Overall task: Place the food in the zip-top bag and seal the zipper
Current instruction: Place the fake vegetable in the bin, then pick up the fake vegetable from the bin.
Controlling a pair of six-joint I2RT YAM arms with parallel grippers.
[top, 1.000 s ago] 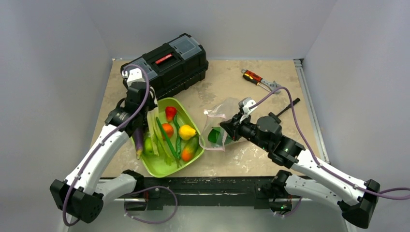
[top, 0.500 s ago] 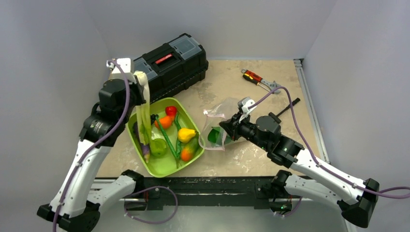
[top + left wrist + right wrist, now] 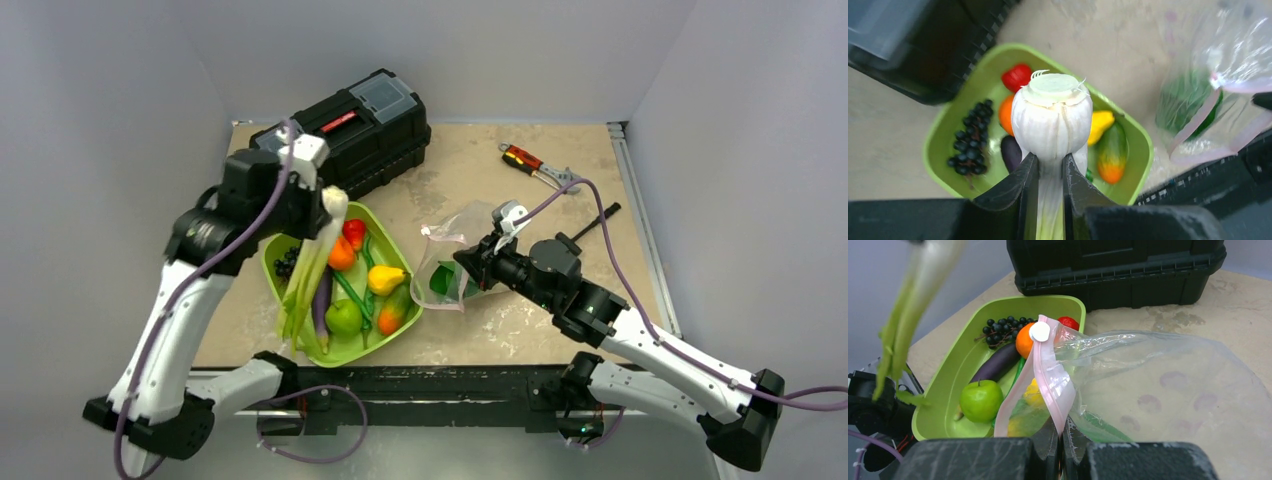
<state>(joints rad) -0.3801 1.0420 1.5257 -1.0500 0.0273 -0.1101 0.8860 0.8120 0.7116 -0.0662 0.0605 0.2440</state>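
Observation:
My left gripper (image 3: 1050,165) is shut on a bok choy (image 3: 1052,117) just below its white base. The bok choy (image 3: 318,262) hangs leaves-down over the lime-green tray (image 3: 416,304). In the tray lie a green apple (image 3: 980,400), a purple eggplant (image 3: 995,367), grapes (image 3: 1005,326), an orange (image 3: 1024,342) and other food. My right gripper (image 3: 1062,432) is shut on the pink zipper (image 3: 1050,375) of the zip-top bag (image 3: 1158,385), holding its mouth up beside the tray. Something green (image 3: 443,282) lies inside the bag.
A black toolbox (image 3: 350,125) stands behind the tray at the back left. Red-handled pliers (image 3: 530,163) lie at the back right, with a thin black tool (image 3: 595,222) near my right arm. Grey walls close in the table on three sides.
My left gripper rose out of the tray with the bok choy and swung right; the bok choy now hangs slanted over the tray. The right arm and the bag have not moved.

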